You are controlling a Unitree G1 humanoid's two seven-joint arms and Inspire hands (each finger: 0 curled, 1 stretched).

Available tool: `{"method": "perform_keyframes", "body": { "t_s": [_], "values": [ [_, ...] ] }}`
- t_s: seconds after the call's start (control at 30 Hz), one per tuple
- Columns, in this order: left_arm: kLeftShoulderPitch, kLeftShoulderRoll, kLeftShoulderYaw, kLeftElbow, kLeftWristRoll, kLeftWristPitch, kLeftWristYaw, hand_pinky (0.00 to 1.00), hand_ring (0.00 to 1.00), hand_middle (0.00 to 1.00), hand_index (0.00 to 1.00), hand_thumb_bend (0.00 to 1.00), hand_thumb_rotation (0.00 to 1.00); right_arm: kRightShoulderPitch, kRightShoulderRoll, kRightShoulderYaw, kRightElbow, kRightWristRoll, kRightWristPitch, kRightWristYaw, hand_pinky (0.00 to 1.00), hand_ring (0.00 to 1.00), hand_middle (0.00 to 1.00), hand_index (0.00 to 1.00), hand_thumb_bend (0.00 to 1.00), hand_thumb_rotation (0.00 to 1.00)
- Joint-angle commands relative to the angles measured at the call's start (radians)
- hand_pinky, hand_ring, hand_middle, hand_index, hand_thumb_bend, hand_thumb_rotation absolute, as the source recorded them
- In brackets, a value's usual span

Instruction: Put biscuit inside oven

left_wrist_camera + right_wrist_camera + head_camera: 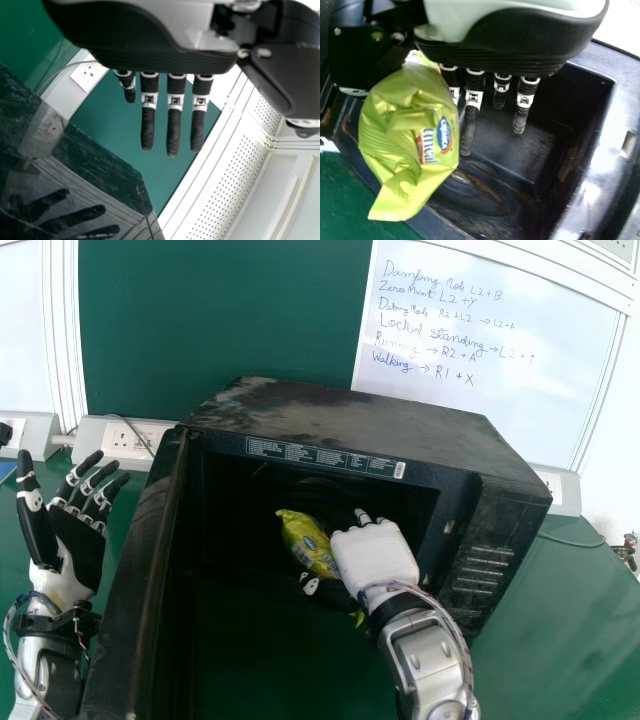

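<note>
Pinching the biscuit packet (308,540) between thumb and nearly straight fingers of the right hand (378,552) at the mouth of the oven (340,405), with the left hand (80,545) loosely spread at left, judged it light, slippery and crumbly inside, best held gently round its middle.

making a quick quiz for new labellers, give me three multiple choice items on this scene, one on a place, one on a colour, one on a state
1. Left hand?
A inside the oven
B on top of the oven
C left of the oven door

2. Packet colour?
A yellow-green
B red
C purple

3. Oven door?
A shut
B open
C missing

1 C: the head view shows it past the door
2 A: its wrapper shows in the right wrist view
3 B: the oven's inside is in sight
</note>
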Motion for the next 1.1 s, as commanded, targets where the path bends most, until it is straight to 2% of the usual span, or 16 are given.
{"method": "perform_keyframes", "body": {
  "t_s": [0.0,0.47,0.83,0.9,1.07],
  "values": [
    [0.000,0.001,-0.001,-0.008,0.002,-0.006,-0.001,0.67,0.64,0.64,0.66,0.86,0.48,-0.031,0.002,0.001,0.018,0.007,0.012,-0.026,0.80,0.66,0.60,0.49,0.52,0.13],
    [0.010,-0.002,-0.002,-0.003,0.003,-0.019,-0.004,0.67,0.66,0.66,0.67,0.87,0.48,-0.091,0.040,0.019,0.127,0.033,0.058,-0.113,0.79,0.63,0.57,0.49,0.52,0.13],
    [0.010,-0.002,-0.006,0.000,0.011,-0.025,-0.006,0.66,0.64,0.65,0.67,0.86,0.47,-0.192,0.045,0.032,0.251,0.050,0.096,-0.141,0.80,0.63,0.56,0.49,0.52,0.13],
    [0.009,-0.002,-0.006,0.001,0.009,-0.024,-0.006,0.66,0.64,0.65,0.67,0.86,0.48,-0.203,0.042,0.035,0.271,0.059,0.098,-0.161,0.78,0.61,0.51,0.49,0.53,0.03],
    [0.006,-0.007,-0.006,-0.005,-0.003,-0.014,0.005,0.66,0.64,0.65,0.67,0.85,0.47,-0.225,0.051,0.039,0.309,0.089,0.117,-0.194,0.78,0.62,0.50,0.48,0.53,0.00]
  ]
}}
